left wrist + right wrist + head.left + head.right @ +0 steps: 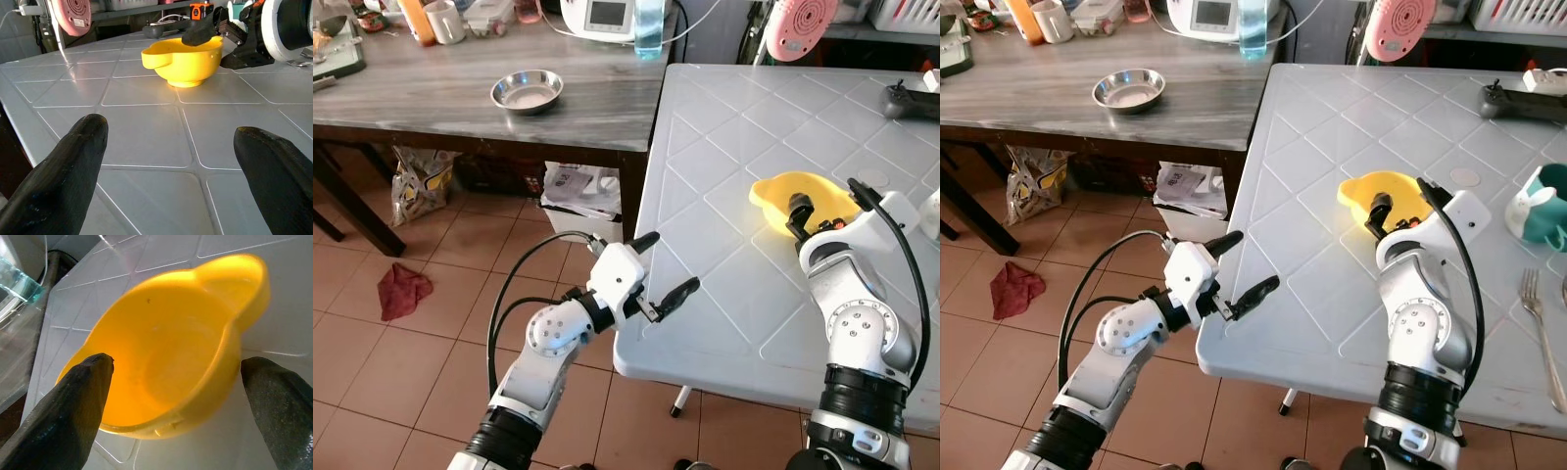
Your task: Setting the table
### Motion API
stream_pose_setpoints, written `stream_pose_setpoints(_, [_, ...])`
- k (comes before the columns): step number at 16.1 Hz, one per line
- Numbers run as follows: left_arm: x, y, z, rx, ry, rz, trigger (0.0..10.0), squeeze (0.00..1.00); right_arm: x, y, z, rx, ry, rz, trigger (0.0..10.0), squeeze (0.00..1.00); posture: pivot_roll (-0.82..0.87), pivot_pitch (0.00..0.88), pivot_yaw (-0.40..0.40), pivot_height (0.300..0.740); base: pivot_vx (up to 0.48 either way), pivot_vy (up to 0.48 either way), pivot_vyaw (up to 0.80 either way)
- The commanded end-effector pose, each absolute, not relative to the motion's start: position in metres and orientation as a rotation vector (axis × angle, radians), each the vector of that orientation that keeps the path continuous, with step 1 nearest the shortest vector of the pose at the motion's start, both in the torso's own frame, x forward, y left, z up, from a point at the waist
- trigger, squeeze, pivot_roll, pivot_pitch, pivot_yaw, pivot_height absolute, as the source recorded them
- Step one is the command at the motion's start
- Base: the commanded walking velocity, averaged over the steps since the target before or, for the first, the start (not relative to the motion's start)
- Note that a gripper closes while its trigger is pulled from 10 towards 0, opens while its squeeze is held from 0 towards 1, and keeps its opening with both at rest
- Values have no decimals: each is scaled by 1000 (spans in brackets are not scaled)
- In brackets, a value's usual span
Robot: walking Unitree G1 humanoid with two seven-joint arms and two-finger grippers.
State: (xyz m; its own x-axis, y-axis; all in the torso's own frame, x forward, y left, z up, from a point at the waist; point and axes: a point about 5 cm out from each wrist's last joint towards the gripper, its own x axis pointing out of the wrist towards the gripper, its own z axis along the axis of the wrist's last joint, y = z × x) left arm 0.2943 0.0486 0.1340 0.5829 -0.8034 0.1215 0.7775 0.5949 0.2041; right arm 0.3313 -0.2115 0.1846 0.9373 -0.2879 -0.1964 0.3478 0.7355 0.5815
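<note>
On the white table (724, 127), a yellow bowl (803, 201) is being straddled by the right gripper (176, 377).
Its fingers are being held spread; the left gripper (668, 266) is being held spread at the table's near edge.

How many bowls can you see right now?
2. A yellow bowl sits on the white table just ahead of the right gripper; a steel bowl sits on the wooden table.

A lived-in home dining area: a white plastic folding table (724, 147) on terracotta floor tiles (440, 323), beside it a wooden table (431, 93) with a steel bowl (527, 92), mug (445, 22) and appliance (599, 17).
</note>
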Motion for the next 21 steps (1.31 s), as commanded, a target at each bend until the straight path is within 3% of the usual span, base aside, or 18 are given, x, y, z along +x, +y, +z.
stream_pose_setpoints(1, [291, 46, 135, 144, -214, -943, 10000, 0, 328, -216, 183, 679, 108, -391, 10000, 0, -35, 164, 41, 740, 0, 0, 0])
stream_pose_setpoints(4, [291, 45, 135, 142, -213, -949, 10000, 0, 328, -223, 187, 760, 81, -426, 6314, 0, -34, 162, 43, 740, 0, 0, 0])
stream_pose_setpoints(5, [291, 45, 135, 143, -213, -951, 10000, 0, 328, -225, 190, 796, 64, -439, 4078, 0, -33, 161, 43, 740, 0, 0, 0])
stream_pose_setpoints(6, [291, 45, 135, 143, -213, -951, 10000, 0, 328, -227, 191, 804, 60, -441, 3373, 0, -33, 161, 43, 740, 0, 0, 0])
stream_pose_setpoints(7, [291, 45, 135, 143, -214, -951, 10000, 0, 328, -227, 190, 826, 66, -446, 471, 0, -33, 161, 43, 740, 0, 0, 0])
stream_pose_setpoints(8, [291, 45, 135, 142, -213, -951, 10000, 0, 328, -227, 190, 833, 68, -443, 0, 0, -30, 160, 44, 740, 0, 0, 0])
stream_pose_setpoints(21, [289, 43, 132, 140, -202, -951, 10000, 0, 336, -213, 191, 938, 106, -373, 0, 0, -28, 157, 41, 740, 0, 0, 0])
